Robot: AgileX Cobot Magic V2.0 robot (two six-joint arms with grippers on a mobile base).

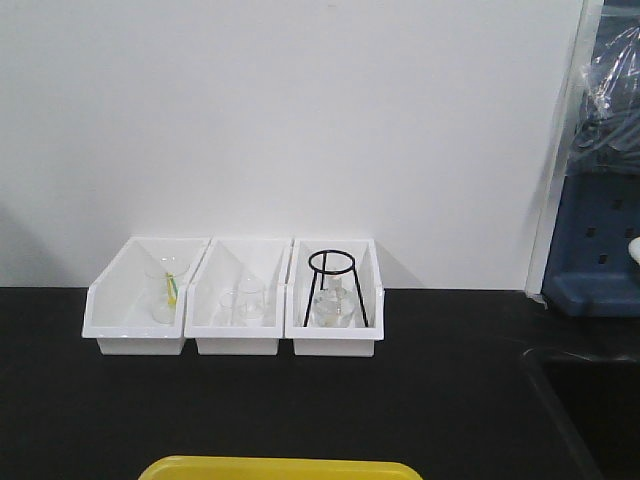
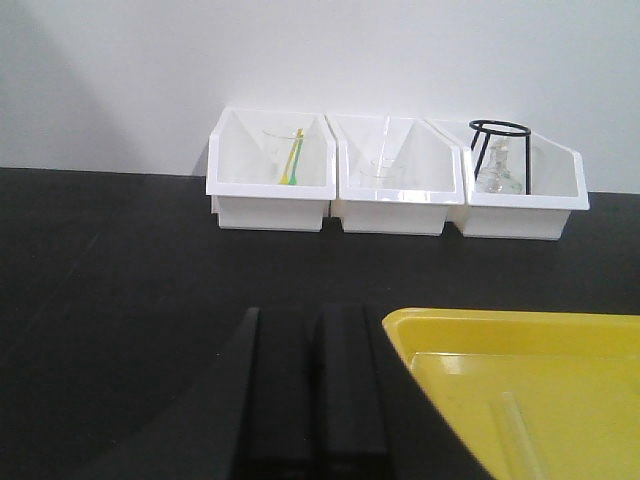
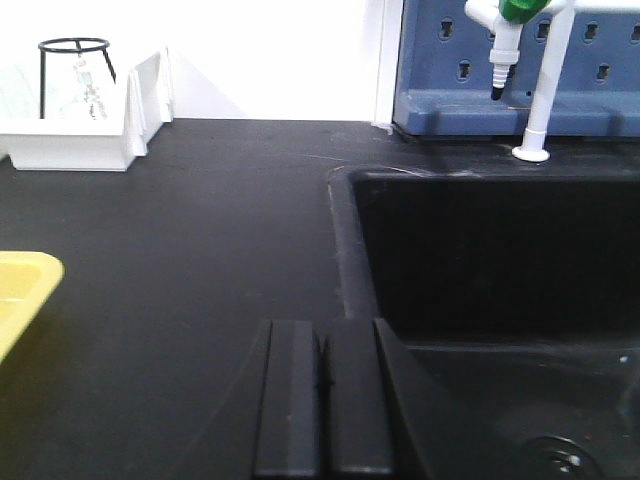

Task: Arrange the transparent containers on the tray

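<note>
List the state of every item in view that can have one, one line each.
Left gripper: shut, holding nothing.
Right gripper: shut, holding nothing.
Yellow tray: flat on the counter; one clear tube lying in it.
Black ring stand: upright in the right bin.
Tap: not running.

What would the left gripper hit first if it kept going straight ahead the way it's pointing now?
Probably the left white bin against the wall. The left gripper points across bare black countertop, with the yellow tray off to its right. Depth is hard to judge.
</note>
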